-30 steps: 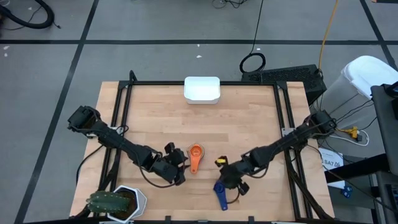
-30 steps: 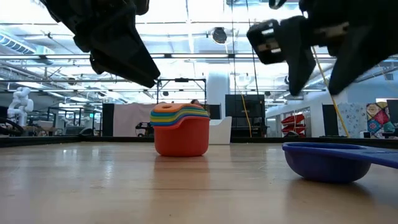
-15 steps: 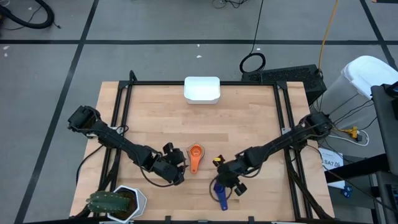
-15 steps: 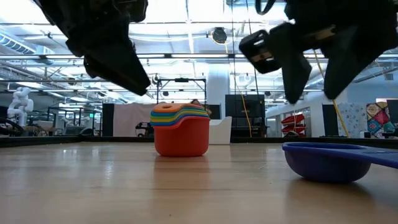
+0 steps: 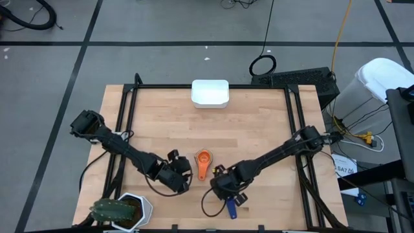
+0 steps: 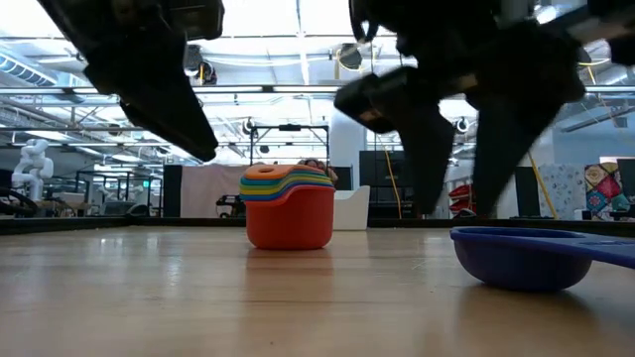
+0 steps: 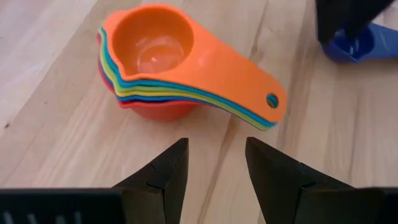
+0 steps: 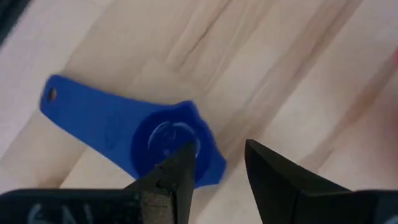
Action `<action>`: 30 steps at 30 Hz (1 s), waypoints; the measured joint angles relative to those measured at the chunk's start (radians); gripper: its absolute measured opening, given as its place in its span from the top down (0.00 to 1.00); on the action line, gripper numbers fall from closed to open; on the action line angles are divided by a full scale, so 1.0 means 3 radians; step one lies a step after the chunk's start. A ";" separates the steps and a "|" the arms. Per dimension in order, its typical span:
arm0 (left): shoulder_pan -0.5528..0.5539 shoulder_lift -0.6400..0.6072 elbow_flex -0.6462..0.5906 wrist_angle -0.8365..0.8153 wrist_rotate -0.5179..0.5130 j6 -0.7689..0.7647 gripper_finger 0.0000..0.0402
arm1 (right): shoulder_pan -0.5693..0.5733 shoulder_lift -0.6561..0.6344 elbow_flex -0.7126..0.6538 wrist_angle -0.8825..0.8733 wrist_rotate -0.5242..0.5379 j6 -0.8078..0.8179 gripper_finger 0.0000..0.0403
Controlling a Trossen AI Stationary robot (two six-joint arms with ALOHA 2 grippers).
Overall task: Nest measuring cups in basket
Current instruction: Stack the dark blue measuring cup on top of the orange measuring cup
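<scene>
A nested stack of measuring cups (image 5: 204,162), orange on top and red at the bottom, stands on its base on the table; it also shows in the left wrist view (image 7: 161,62) and the low view (image 6: 290,208). A dark blue cup (image 8: 155,140) sits alone on the table by its bowl, near the near edge (image 5: 231,207). My left gripper (image 5: 183,173) is open and empty, just left of the stack, fingers toward it (image 7: 214,165). My right gripper (image 5: 220,188) is open above the blue cup's bowl (image 8: 217,165); I see no touch. The white basket (image 5: 210,92) stands at the far edge.
A white hexagonal pot with a green plant (image 5: 123,210) stands at the near left corner. A black frame (image 5: 194,86) runs around the table's far and side edges. Bare wood lies between the cups and the basket.
My right gripper has gone toward the table's left edge and a little toward the near edge, coming over the blue cup's bowl. The blue cup and the stack have stayed where they were.
</scene>
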 joint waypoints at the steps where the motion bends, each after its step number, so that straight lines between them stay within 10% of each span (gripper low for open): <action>1: -0.0010 0.0000 -0.0001 -0.0002 0.0000 0.0018 0.59 | 0.0009 0.0020 0.0000 -0.0007 -0.0003 0.0027 0.68; 30: -0.0037 0.0000 -0.0001 -0.0024 -0.0041 0.0146 0.59 | 0.0004 0.0017 -0.0458 0.0443 -0.0010 0.0380 0.68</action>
